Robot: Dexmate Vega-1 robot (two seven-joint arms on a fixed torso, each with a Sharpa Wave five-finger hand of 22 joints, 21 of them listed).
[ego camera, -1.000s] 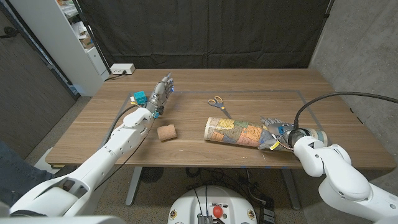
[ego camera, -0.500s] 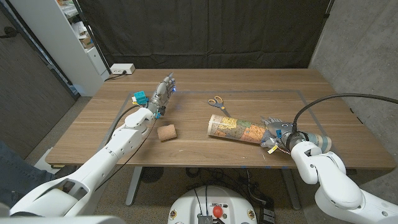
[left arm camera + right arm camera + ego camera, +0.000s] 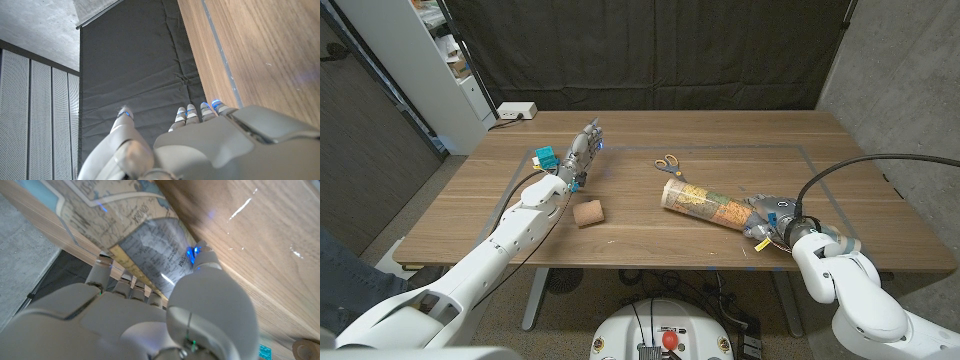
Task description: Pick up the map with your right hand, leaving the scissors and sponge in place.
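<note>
Table (image 3: pixel 740 135): a wooden table carries all three items, with a taped outline running around the work area.
Map (image 3: pixel 705 204): the rolled map lies across the right half of the table, its open end pointing toward the scissors, its middle inside the right hand's grasp.
Right robot hand (image 3: pixel 767 216): fingers wrapped round the map's middle; the right wrist view shows them curled over the printed paper (image 3: pixel 150 240) with the thumb on the opposite side.
Left robot hand (image 3: pixel 582 148): parked at the far left of the table, fingers extended and apart, holding nothing.
Sponge (image 3: pixel 588 212): a brown block well left of the map, apart from it.
Scissors (image 3: pixel 667 163): yellow-handled, lying just beyond the map's far end, the nearest hazard.
Step in hand: by appearance, securing the grip before the lift.
Doing it well: raise the roll straight up, keeping its far end from swinging toward the scissors; grip firmly without crushing the paper tube.
</note>
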